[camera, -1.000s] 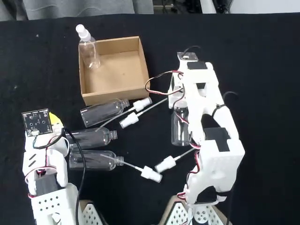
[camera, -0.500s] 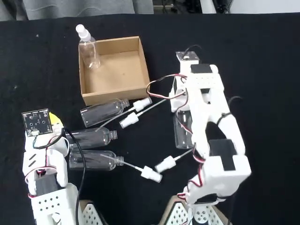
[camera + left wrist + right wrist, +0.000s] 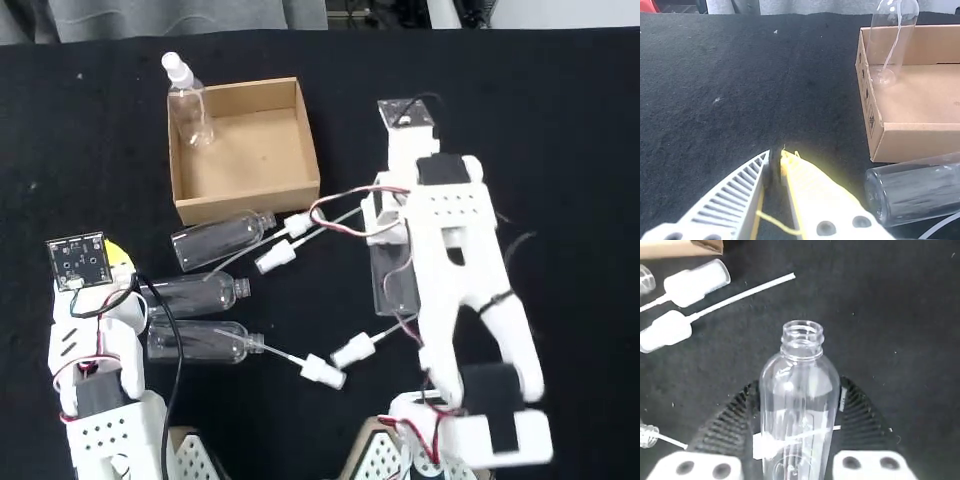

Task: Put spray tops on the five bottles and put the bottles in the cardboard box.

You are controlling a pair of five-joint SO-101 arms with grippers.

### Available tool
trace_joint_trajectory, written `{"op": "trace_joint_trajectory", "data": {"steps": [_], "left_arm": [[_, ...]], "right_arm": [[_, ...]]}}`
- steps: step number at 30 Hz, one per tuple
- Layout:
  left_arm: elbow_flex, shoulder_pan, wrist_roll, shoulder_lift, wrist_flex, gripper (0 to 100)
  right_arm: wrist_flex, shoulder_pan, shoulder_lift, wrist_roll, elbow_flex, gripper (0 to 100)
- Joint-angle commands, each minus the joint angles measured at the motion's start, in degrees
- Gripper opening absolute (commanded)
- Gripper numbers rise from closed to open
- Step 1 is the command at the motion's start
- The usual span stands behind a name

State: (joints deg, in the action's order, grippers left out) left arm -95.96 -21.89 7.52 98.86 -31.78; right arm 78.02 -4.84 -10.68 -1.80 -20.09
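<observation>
an uncapped bottle is gripped by the right tool near loose spray tops; the left tool is narrowed almost shut, empty, near the cardboard box.

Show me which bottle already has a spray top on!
The bottle standing upright in the box's corner; the other four have no top on.

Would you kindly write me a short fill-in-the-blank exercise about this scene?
The ____ gripper is shut on an uncapped bottle.
The cardboard box holds ____ capped bottle.
____ spray tops lie loose on the table.
The left gripper is ____ and empty.
Missing: right, one, four, shut.
</observation>
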Motion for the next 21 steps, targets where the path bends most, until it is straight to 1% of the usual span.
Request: {"op": "trace_joint_trajectory", "data": {"steps": [1, 21], "left_arm": [[-0.5, 0.0, 0.2, 0.6, 1.0, 3], [-0.5, 0.0, 0.2, 0.6, 0.8, 3]], "right_arm": [[-3.6, -0.7, -6.9, -0.4, -2.3, 8.5], [-16.8, -0.6, -35.0, 0.0, -23.7, 8.5]]}}
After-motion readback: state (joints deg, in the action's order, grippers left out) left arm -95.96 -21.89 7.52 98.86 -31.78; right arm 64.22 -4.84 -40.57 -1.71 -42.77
